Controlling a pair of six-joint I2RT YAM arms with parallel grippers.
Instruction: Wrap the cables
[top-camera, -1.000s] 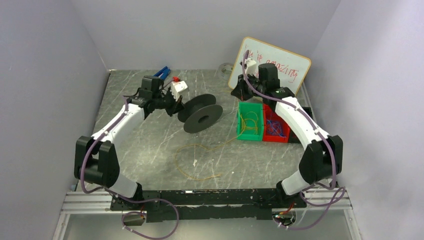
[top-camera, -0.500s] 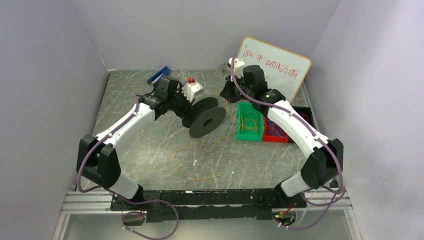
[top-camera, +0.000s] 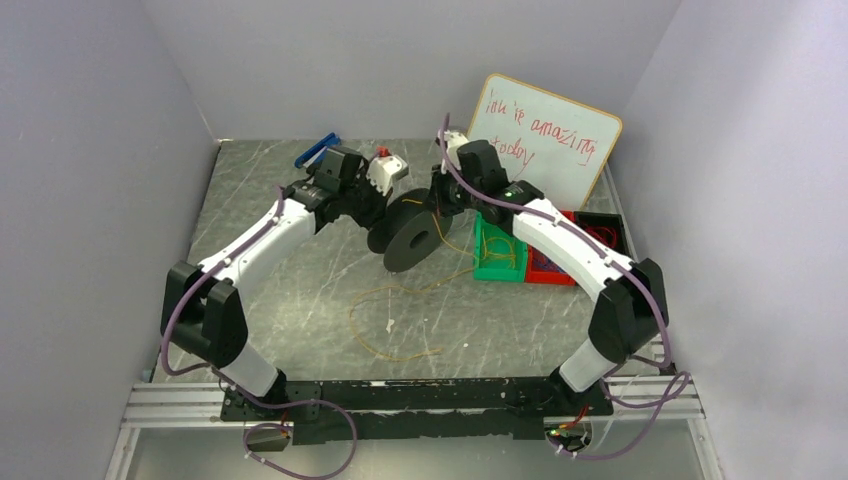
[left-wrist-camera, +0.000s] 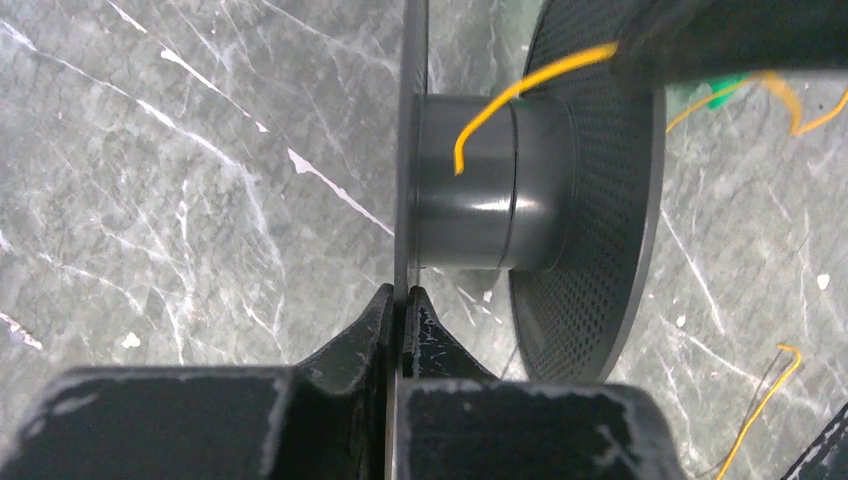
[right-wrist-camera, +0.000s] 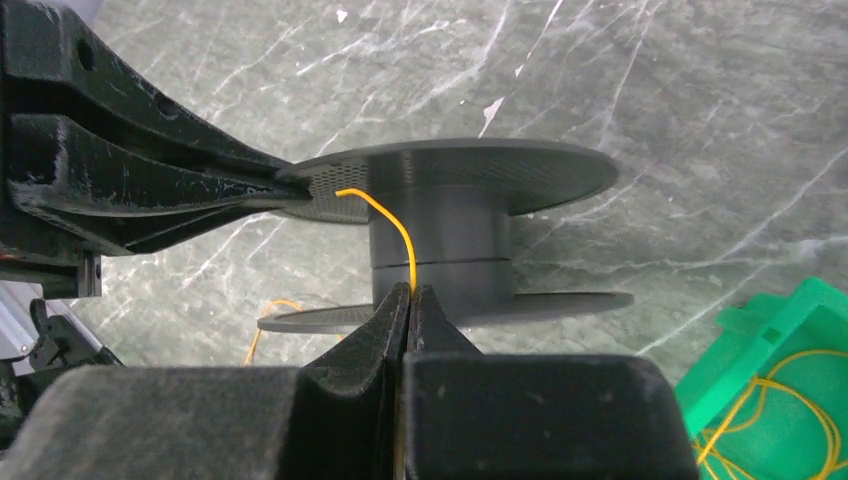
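Semi-gloss plastic spool (left-wrist-camera: 470, 220) (smooth-sheathed cables (left-wrist-camera: 458, 150))

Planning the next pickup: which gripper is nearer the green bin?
Right. The right gripper pinches a cable at the spool on the side facing the green bin; the left gripper clamps the spool's opposite flange, farther away.

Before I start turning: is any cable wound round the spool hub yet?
No, the spool hub is bare; only the end of the cable, held by the right gripper, hangs over it.

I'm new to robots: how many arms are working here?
2. The left arm, on the left, clamps the black spool; the right arm, on the right, pinches the yellow cable. None looks hidden.
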